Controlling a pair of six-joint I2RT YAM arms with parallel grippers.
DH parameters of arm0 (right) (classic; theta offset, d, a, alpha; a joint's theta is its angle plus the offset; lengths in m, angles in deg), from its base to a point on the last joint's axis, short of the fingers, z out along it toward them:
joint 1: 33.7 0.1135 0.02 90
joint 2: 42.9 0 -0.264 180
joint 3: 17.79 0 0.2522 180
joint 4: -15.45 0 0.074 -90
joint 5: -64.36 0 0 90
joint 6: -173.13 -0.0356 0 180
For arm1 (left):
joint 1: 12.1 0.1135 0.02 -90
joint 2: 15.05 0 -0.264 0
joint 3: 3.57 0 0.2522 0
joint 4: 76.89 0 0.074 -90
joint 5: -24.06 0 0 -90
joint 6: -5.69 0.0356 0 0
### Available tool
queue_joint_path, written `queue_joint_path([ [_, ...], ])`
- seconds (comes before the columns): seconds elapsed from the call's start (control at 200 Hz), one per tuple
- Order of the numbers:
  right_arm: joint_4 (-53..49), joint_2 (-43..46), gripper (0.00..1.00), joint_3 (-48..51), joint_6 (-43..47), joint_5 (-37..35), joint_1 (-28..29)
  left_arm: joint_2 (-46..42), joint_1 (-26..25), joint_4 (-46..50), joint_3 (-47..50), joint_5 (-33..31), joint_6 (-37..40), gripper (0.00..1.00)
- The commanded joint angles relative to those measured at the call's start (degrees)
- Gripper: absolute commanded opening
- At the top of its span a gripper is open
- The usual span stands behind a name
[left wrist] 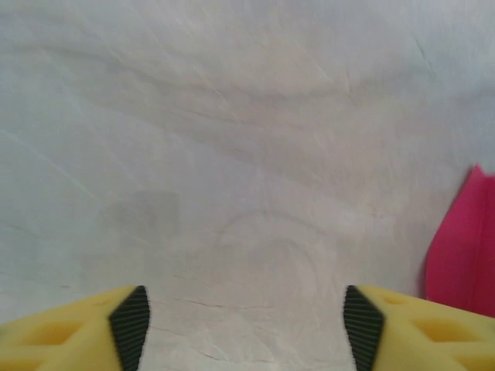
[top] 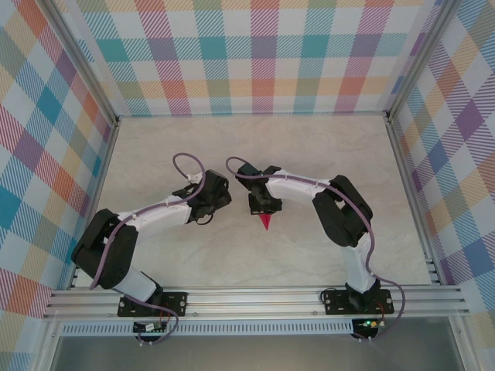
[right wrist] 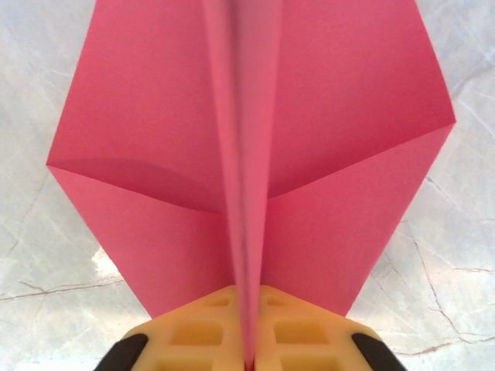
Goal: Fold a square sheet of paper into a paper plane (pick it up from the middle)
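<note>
Left claw (left wrist: 246, 317) hangs just beside the work, jaws wide with only bare surface (top: 255, 147) between them. The surface is pale marble-look, with plaid walls (top: 255, 54) on three sides and an aluminium rail (top: 255, 301) along the near edge. Right claw (right wrist: 247, 340) pinches the paper plane (right wrist: 155, 154) by its centre ridge, mid-surface, wings spread either side. Long axis runs along the fingers; in the top view the pointed tip faces the near edge.

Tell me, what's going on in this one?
The right tool is shut on the centre ridge of a magenta-pink folded paper plane, its wings spread to either side over the pale marbled table. The left tool stands open beside it, holding nothing.
</note>
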Motion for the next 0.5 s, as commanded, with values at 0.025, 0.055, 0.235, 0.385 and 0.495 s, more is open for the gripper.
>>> queue_joint_path([
  [0.025, -1.7, 0.8, 0.05, -1.3, 0.2, -2.6, 0.4, -5.7, 4.0, 5.2, 3.1, -3.4, 1.1, 0.79],
  [0.055, -1.6, 0.8, 0.04, -1.4, 0.3, -2.8, 0.4, -6.7, 4.8, 5.6, 3.7, -3.3, 1.3, 0.81],
  [0.235, -1.8, -0.9, 0.06, -2.9, 0.7, -2.7, 0.4, -11.3, 9.9, 7.3, 7.0, -2.2, 3.4, 0.91],
  [0.385, -1.6, -2.3, 0.12, -3.4, 0.6, -2.1, 0.4, -13.9, 13.3, 7.9, 9.0, -0.8, 4.5, 0.96],
  [0.495, -2.1, -3.2, 0.11, -4.0, 0.3, -1.8, 0.3, -15.3, 14.4, 8.6, 9.6, -0.5, 5.0, 0.97],
])
